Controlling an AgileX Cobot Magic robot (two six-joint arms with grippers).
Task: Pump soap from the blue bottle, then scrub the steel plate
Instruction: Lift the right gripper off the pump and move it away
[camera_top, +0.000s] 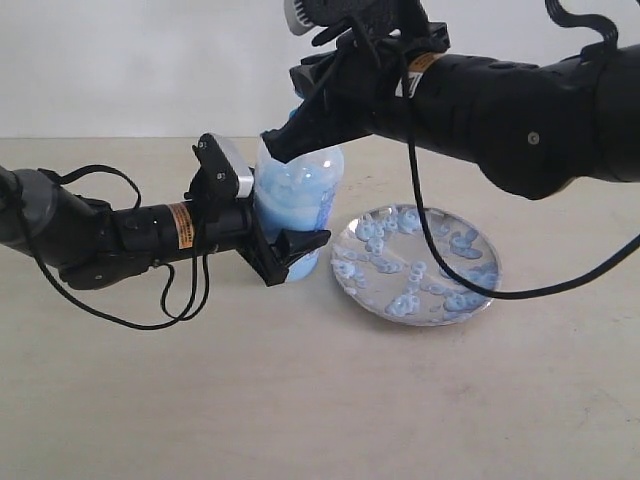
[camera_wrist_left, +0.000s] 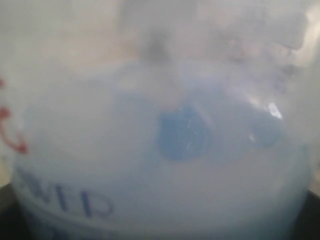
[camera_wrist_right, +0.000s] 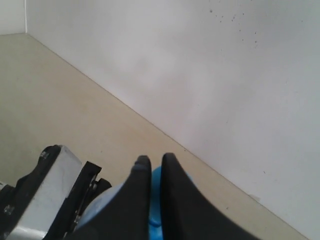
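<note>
1. Left tool (camera_top: 292, 248): clamped around tall clear pump bottle of pale blue liquid (camera_top: 300, 195), upright on beige worktop (camera_top: 300, 400).
2. Right tool (camera_top: 283, 143): closed together atop bright blue pump head (camera_wrist_right: 156, 222).
3. Pumping step, apparently; small round shiny steel plate (camera_top: 420, 322) just beside, dotted with light blue soap blobs (camera_top: 405, 295).
4. Next: probably a straight downward press.

Beige matte tabletop (camera_top: 300, 400) from 3 through 6 to 9 o'clock. Plain white wall (camera_top: 120, 60) at 12. Soft, even light.
</note>
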